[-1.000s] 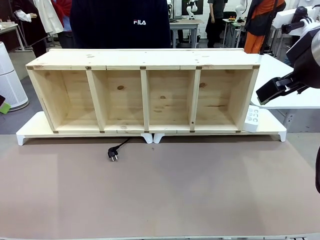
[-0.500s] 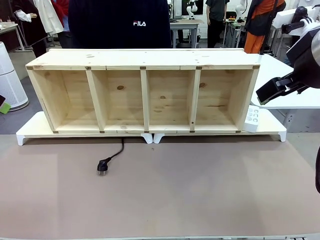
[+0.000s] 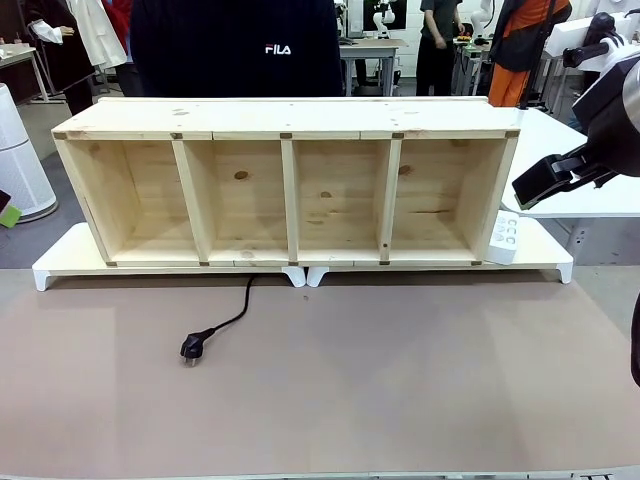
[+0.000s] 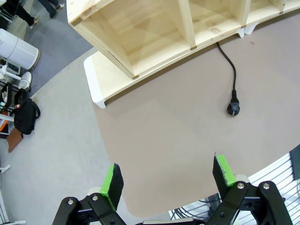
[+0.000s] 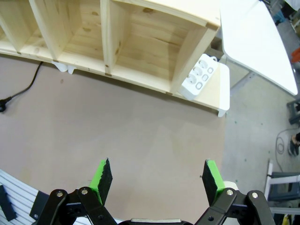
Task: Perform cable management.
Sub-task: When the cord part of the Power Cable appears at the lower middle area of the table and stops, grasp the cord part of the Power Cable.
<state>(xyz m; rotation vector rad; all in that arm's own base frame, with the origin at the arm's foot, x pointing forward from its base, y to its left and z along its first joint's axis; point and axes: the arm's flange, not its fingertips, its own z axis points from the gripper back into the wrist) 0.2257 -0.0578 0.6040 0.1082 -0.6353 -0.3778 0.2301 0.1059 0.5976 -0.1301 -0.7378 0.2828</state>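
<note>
1. Black and thin, the cable comes out from under the pale wooden shelf and curves over the brown bench. It ends in its plug, which lies flat with nothing touching it.
2. Left pincer: jaws spread wide and holding nothing, hanging over the bench's near edge. The cable lies ahead of it, past the finger on the right of its wrist view and well apart from both fingers.
3. Right pincer: jaws likewise wide and empty. The cable lies ahead and far off to the side of the left-hand finger, at the border of that wrist view.
4. White power strip: ahead of the right pincer, beyond its right-hand finger, resting against the end wall of the shelf.
5. Person in a dark top: stands behind the shelf, on the side away from both pincers.
</note>
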